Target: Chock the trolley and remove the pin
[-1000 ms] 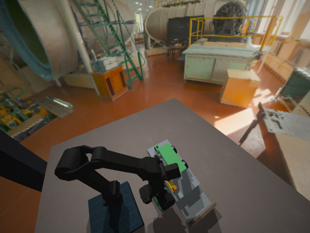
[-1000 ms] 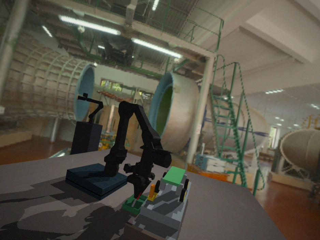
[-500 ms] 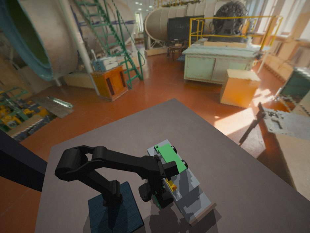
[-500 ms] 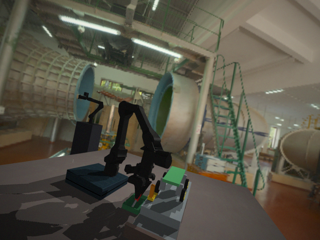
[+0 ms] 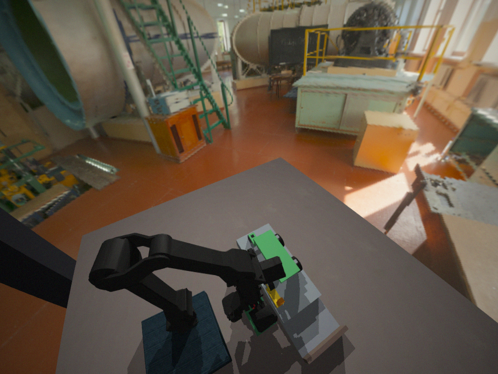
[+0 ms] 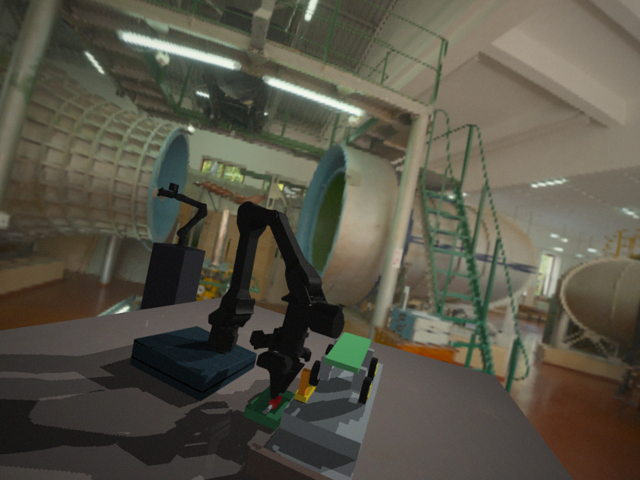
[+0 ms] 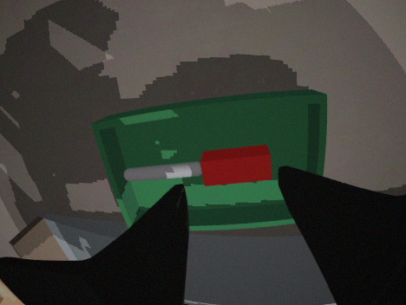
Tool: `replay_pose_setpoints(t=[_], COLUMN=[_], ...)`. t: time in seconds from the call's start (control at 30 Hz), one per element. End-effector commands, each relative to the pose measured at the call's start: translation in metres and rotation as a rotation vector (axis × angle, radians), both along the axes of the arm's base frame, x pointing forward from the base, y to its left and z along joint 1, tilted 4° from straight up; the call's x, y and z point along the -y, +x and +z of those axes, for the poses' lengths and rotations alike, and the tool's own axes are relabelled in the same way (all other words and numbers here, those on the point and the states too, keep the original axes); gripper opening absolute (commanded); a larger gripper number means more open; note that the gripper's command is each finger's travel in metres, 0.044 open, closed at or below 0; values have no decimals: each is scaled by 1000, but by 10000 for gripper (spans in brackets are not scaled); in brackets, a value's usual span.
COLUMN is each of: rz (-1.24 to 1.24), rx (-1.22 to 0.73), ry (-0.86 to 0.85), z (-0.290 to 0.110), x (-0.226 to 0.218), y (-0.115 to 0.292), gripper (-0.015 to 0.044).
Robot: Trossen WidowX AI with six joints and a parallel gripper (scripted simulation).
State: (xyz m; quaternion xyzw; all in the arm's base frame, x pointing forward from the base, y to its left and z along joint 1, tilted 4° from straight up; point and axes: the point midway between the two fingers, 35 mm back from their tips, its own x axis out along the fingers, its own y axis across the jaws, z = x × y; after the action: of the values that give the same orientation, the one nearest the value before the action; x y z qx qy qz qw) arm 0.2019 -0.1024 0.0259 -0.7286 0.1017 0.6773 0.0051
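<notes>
We see the red-headed stop pin with grey shaft (image 7: 214, 167) lying flat in the shallow green tray (image 7: 242, 117), beside the grey ramp (image 6: 330, 423); black parallel-jaw gripper (image 7: 233, 194) just above, open, holding nothing; yellow chock (image 5: 275, 298) sits against the green-topped trolley (image 5: 273, 249)
</notes>
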Motion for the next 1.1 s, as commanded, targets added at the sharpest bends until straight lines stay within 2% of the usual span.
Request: replay_pose_setpoints(t=[0.0,0.07,0.23,0.47,0.6,1.07], rz=[0,0,0,-5,-5,-5], rx=[0,0,0,-4,-4,-4], ry=[0,0,0,-3,-3,-4], z=[0,0,1,25,37,79], x=[0,0,0,-1,-1,1], y=[0,0,0,-5,-5,-8], gripper=[295,340,340,340,440,440])
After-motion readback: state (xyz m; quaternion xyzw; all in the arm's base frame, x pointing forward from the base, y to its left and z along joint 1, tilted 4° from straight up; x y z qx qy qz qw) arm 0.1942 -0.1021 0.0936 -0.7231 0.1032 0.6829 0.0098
